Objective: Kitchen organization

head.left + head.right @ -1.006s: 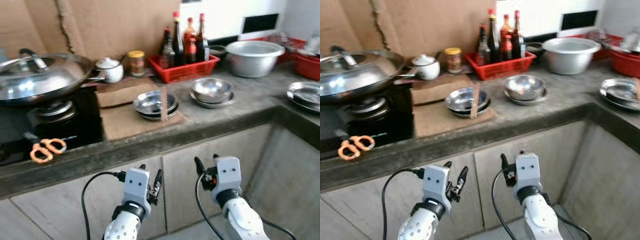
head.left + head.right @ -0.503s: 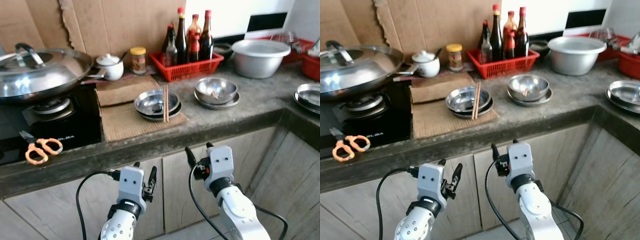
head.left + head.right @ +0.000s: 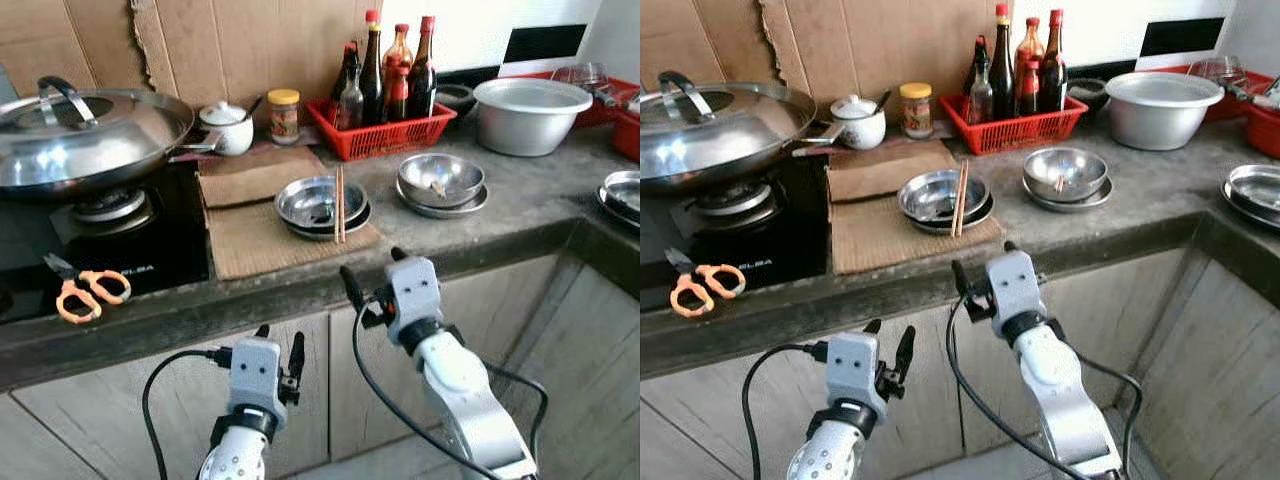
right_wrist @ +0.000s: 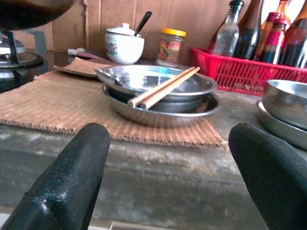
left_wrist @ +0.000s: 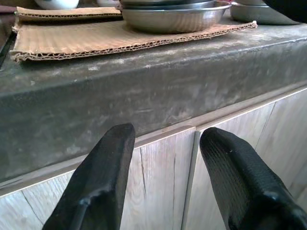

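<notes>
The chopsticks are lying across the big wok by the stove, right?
Not quite. The chopsticks are lying across the stacked steel bowls on the cardboard mat, not across the wok. The wok sits on the stove with its lid on. The right wrist view shows the chopsticks resting on the bowl rims most clearly.

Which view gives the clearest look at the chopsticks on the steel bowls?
The right wrist view: the chopsticks lie close up across the rim of the stacked steel bowls, seen between the open right hand's fingers. Both eye views show them smaller, from above. The left wrist view shows the bowls' side.
</notes>
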